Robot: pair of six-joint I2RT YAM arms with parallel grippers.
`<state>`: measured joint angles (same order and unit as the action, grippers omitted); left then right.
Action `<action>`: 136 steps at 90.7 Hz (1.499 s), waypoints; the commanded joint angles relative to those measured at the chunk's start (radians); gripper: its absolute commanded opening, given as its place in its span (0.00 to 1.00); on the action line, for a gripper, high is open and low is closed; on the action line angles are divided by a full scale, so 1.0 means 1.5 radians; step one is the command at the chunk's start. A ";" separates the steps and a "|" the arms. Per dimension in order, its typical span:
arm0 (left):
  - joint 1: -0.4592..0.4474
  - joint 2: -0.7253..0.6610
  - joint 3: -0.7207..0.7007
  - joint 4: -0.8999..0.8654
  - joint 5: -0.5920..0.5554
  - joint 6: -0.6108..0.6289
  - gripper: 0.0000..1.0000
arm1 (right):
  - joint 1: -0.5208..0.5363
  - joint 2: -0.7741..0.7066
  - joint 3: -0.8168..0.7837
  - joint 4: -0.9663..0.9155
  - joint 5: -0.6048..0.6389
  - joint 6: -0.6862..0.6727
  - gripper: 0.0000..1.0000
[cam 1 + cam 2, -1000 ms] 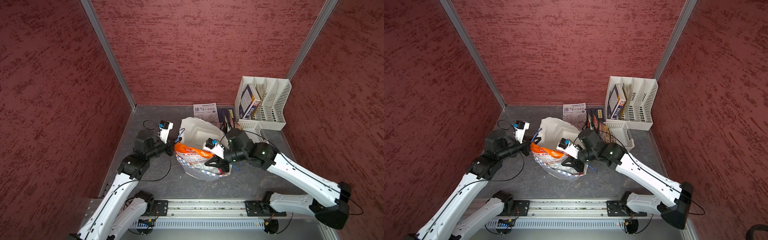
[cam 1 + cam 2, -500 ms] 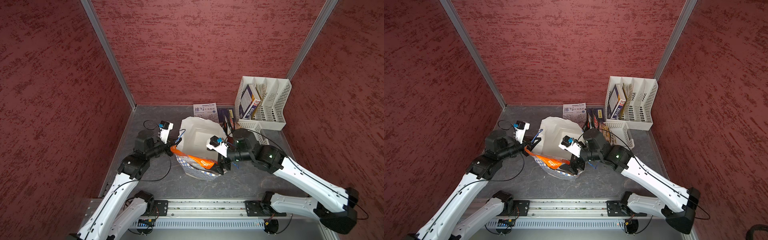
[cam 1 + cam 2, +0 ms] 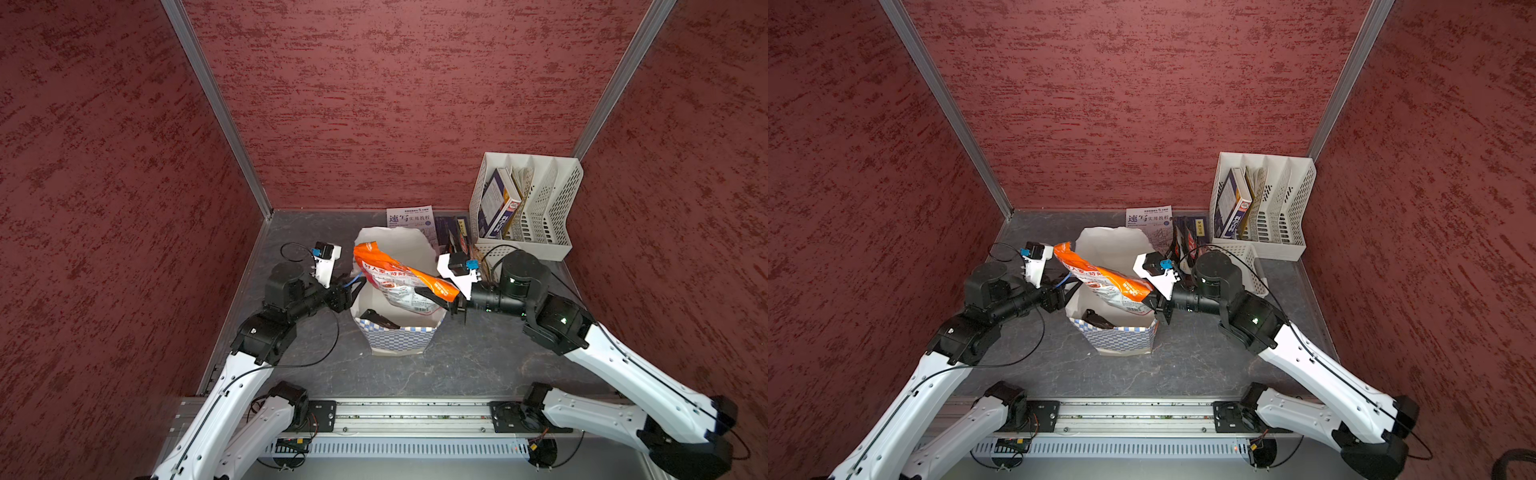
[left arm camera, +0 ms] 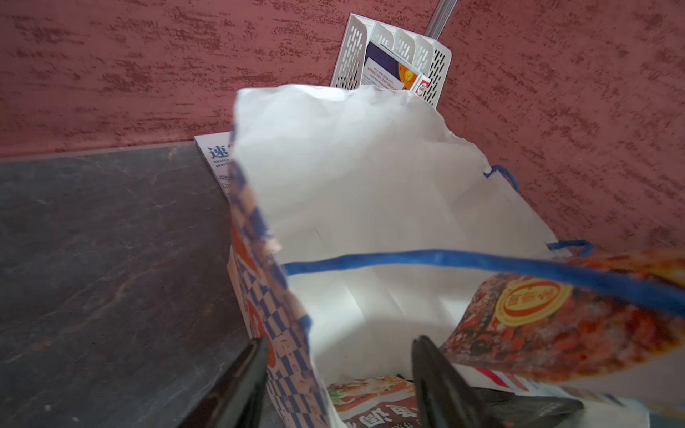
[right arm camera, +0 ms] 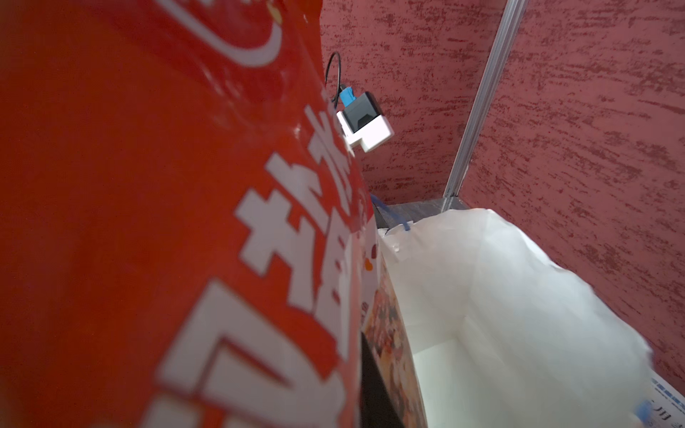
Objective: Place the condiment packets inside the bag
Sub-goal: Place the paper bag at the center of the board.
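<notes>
Left wrist view: left gripper (image 4: pixel 339 342) has its jaws apart, straddling the bag (image 4: pixel 270 296) wall. One finger is outside the checkered side, the other inside the white interior. The wall runs between them, nearer the outer finger; contact unclear. Blue cord handle (image 4: pixel 444 259) crosses just ahead of the fingertips. Past the inner finger, on the bag floor, lies a printed packet (image 4: pixel 370 402) with a food photo, and a black packet (image 4: pixel 537 407) beside it. Orange packet (image 4: pixel 556 333) hangs above those, on the inner-finger side.

In both top views the right gripper (image 3: pixel 451 301) (image 3: pixel 1156 303) is clamped on one end of the orange packet. The packet slants away from it across the open bag mouth. Its far end is raised over the rim, close to the left gripper, and its lower edge dips into the opening. It is not fully inside. Right wrist view: orange packet fills most of the frame, white bag interior beside it.

The bag stands upright between the two grippers on the dark table (image 3: pixel 457 365).

Behind the right gripper is a white basket (image 3: pixel 1246 253), and further out a file rack (image 3: pixel 540 208) holding books (image 3: pixel 496 203). Dark pouches (image 3: pixel 1183 243) stand by the basket; can't tell if they are inside it. Sketch booklet (image 3: pixel 409 218) lies flat beyond the bag, at the back wall.
</notes>
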<state>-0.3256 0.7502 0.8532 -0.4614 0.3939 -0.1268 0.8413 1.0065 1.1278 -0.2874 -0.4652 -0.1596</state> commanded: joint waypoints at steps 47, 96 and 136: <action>0.001 -0.123 0.090 -0.084 0.063 0.200 1.00 | -0.044 0.010 -0.018 0.081 -0.086 -0.004 0.13; -0.006 0.049 0.147 0.191 0.479 0.228 0.86 | -0.066 0.014 0.019 -0.026 -0.227 -0.105 0.27; -0.014 0.043 0.097 0.262 0.421 0.233 0.00 | -0.088 -0.031 0.012 -0.119 -0.267 -0.125 0.99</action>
<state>-0.3645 0.8261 1.0180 -0.1478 1.1282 0.2249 0.7246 1.0302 1.1324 -0.4114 -0.7742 -0.3294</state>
